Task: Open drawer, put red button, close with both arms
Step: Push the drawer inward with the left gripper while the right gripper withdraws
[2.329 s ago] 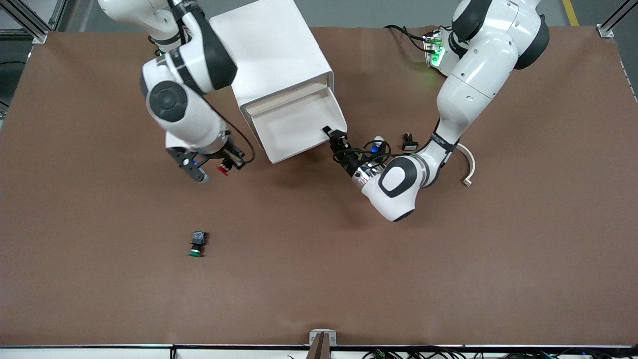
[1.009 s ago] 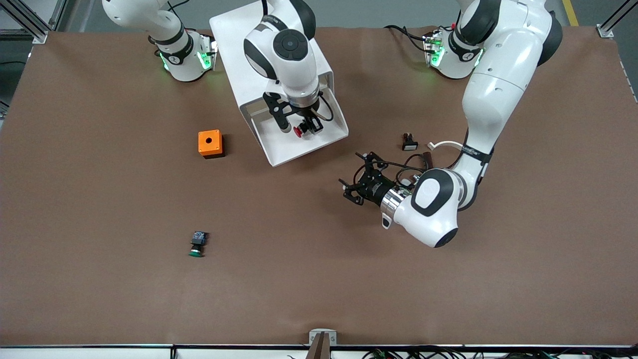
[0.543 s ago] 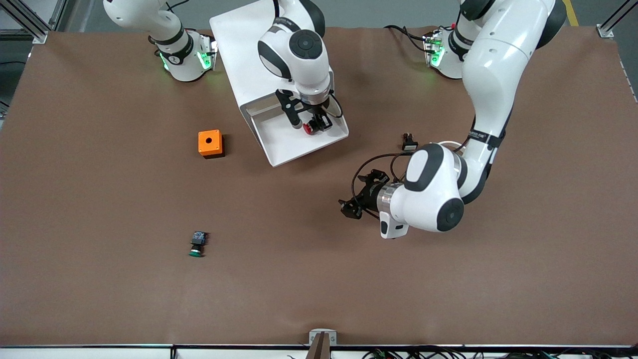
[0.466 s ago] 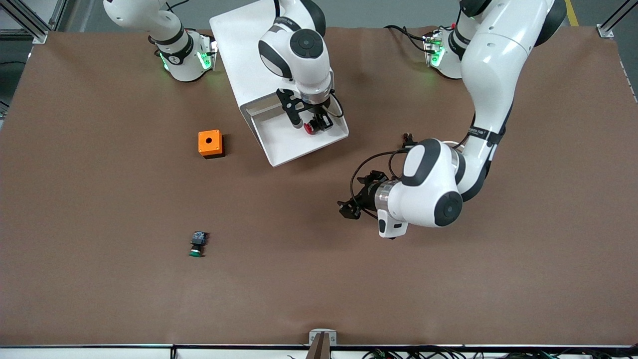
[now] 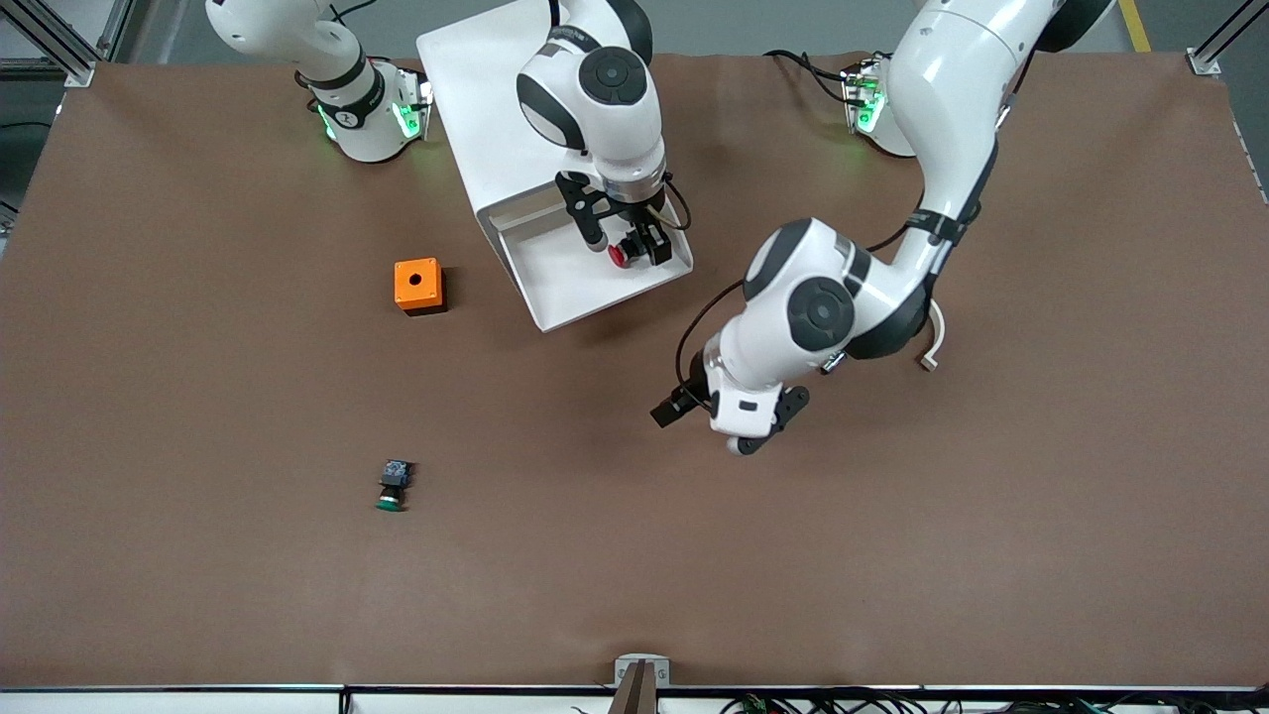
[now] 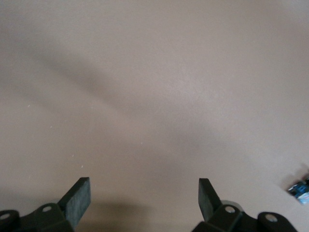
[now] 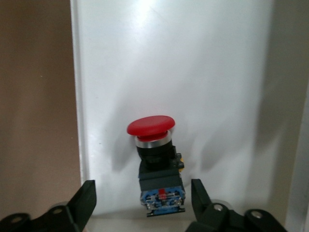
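Note:
The red button [image 5: 617,256] lies in the open white drawer [image 5: 565,283], which is pulled out of its white cabinet [image 5: 516,109]. My right gripper [image 5: 623,241] hangs over the drawer. In the right wrist view it [image 7: 144,197] is open, its fingers stand on either side of the button [image 7: 153,157] with a gap on each side, and the button rests on the drawer's white floor [image 7: 193,72]. My left gripper [image 5: 729,424] is over bare table nearer the front camera than the drawer. In the left wrist view it [image 6: 144,192] is open and empty.
An orange box with a hole [image 5: 417,286] stands beside the drawer toward the right arm's end. A green-capped button [image 5: 393,486] lies nearer the front camera. A white curved piece [image 5: 932,332] lies by the left arm. A small blue-backed part [image 6: 300,187] shows in the left wrist view.
My right arm has carried the red button from the table to the open drawer. My left arm has drawn away from the drawer's front and turned its hand down over the table.

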